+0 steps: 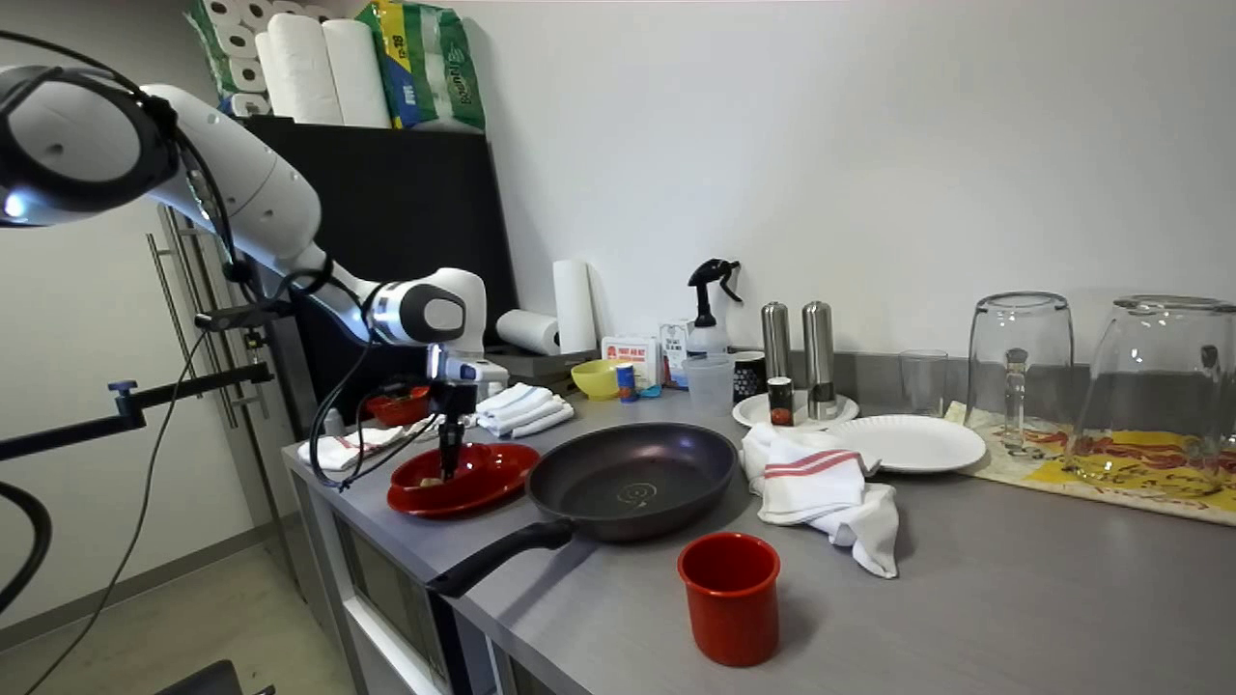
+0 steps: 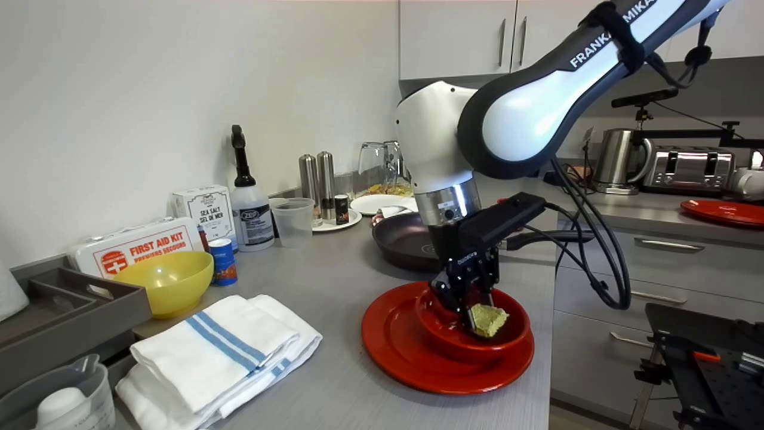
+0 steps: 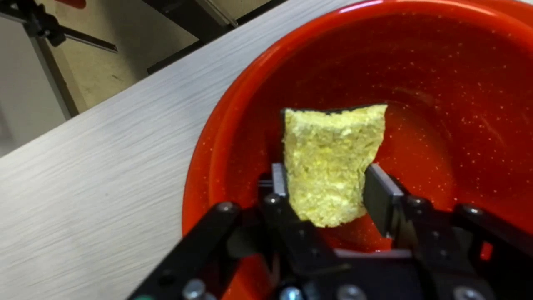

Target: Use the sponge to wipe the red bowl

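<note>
1. Wrist view: the gripper (image 3: 329,183) holds the sponge (image 3: 335,141) pinched between its fingers (image 3: 379,200); it is porous, yellow, thinly dark-edged beyond the tips.
2. Its longer visible side runs along the fingers, one end jutting past them, inside the glossy red bowl (image 3: 437,137).
3. In an exterior view, the bowl surrounds the fingers' tips, on a flat plate (image 2: 388,343); only here show a steel kettle (image 2: 615,158) and toaster (image 2: 687,173), well beyond the fingers.
4. In an exterior view, a dark pan (image 1: 632,483) lies between the fingers and an upright cup (image 1: 731,608), seen whole only here.
</note>
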Robot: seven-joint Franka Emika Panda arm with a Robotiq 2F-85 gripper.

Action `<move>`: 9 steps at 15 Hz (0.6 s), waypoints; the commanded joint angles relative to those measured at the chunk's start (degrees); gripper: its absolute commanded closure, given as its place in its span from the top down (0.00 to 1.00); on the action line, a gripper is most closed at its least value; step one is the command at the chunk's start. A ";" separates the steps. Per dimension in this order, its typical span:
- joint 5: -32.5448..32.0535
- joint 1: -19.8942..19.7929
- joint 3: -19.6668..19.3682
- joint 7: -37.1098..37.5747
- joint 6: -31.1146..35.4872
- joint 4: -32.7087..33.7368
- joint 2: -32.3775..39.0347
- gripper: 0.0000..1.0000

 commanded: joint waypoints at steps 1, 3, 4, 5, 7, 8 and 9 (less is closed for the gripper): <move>2.30 0.80 -0.83 8.44 -0.29 1.76 0.99 0.23; 2.57 0.83 -0.98 13.02 2.12 1.53 0.97 0.23; 2.74 0.73 -0.94 14.69 3.56 1.29 0.90 0.23; 2.97 0.63 -0.90 16.21 6.09 0.63 0.63 0.23; 1.64 0.99 -1.17 19.36 11.62 -0.41 0.29 0.23; 0.66 1.27 -1.40 20.80 14.02 -0.77 0.26 0.23; -0.26 1.51 -1.63 22.01 16.16 -1.12 0.23 0.23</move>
